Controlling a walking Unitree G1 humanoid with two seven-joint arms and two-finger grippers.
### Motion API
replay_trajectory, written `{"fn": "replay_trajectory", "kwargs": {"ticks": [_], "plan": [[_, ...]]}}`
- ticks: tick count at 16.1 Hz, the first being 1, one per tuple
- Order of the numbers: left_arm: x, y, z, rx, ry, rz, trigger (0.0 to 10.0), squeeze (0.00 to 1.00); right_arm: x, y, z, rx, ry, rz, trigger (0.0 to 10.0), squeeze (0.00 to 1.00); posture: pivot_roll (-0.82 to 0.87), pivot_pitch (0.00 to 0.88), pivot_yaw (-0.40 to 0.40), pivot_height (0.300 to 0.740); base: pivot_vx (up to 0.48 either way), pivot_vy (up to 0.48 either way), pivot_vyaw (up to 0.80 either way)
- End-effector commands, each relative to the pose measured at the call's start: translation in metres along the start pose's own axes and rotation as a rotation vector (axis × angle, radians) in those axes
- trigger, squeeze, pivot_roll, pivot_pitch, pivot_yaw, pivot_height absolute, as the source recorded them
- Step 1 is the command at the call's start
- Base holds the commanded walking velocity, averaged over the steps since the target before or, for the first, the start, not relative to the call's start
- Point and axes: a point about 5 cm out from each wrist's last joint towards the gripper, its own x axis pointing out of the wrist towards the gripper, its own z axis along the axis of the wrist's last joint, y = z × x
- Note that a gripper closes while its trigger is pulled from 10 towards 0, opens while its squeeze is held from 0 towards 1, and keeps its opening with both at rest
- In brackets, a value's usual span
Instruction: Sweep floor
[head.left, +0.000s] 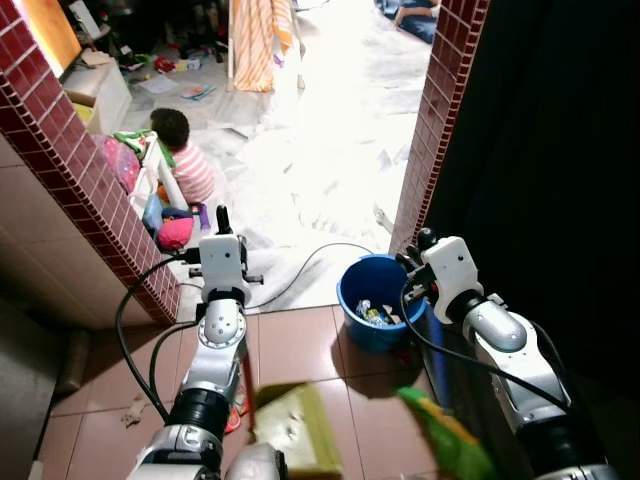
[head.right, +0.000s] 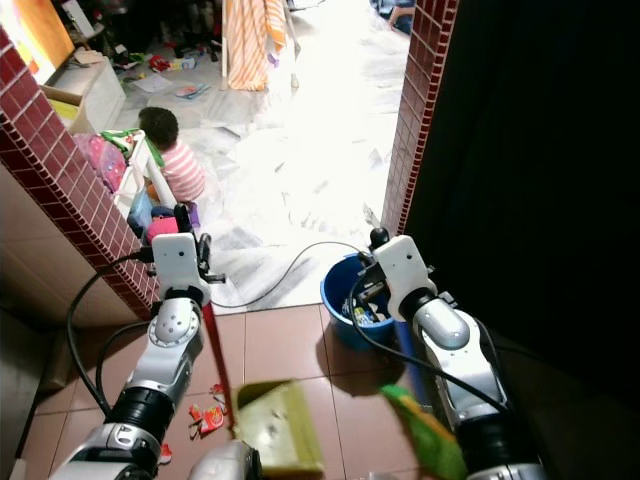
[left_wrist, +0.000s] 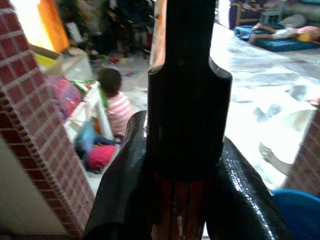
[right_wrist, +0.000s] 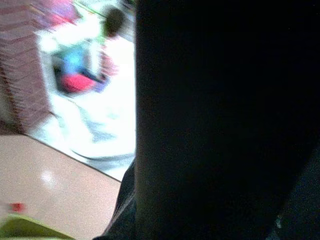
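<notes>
My left gripper (head.left: 223, 240) is raised in front of me, shut on a red stick with a black end cap (left_wrist: 189, 100). The stick runs down to a yellow-green dustpan (head.left: 300, 425) low over the brown tiles. My right gripper (head.left: 420, 256) is held up beside the blue bucket, shut on a dark handle (right_wrist: 220, 115). A blue shaft (head.right: 407, 358) leads from it down to the green broom head (head.left: 445, 435). Small red scraps (head.right: 205, 415) lie on the tiles to the left of the dustpan.
A blue bucket (head.left: 350, 290) with rubbish in it stands at the doorway between two red-brick pillars (head.left: 70, 170). A black cable (head.left: 310, 258) crosses the threshold. A small child (head.left: 185, 160) sits among toys just beyond the left pillar. Right of the doorway is dark.
</notes>
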Motion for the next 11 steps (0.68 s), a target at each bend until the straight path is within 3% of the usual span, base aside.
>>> {"fn": "replay_trajectory", "kwargs": {"ticks": [1,3,7,11], "plan": [[0.004,0.001,0.008,0.013,-0.047,0.018,10.0,0.00,-0.005,-0.018,-0.017,-0.070,0.115,-0.100,10.0,0.00,-0.10,0.000,0.080,0.740,0.000,0.000,0.00],[0.001,-0.015,0.006,-0.033,-0.035,-0.055,10.0,0.00,0.005,-0.036,0.006,-0.081,-0.001,-0.317,10.0,0.00,-0.09,0.000,0.070,0.740,0.000,0.000,0.00],[-0.006,-0.043,-0.001,-0.110,-0.014,-0.224,10.0,0.00,0.015,-0.035,0.022,0.010,-0.113,-0.374,10.0,0.00,-0.09,0.002,0.047,0.740,0.000,0.000,0.00],[-0.007,-0.048,-0.007,-0.123,0.018,-0.237,10.0,0.00,0.029,-0.024,0.041,0.113,-0.238,-0.404,10.0,0.00,-0.08,0.043,0.047,0.740,0.000,0.000,0.00]]}}
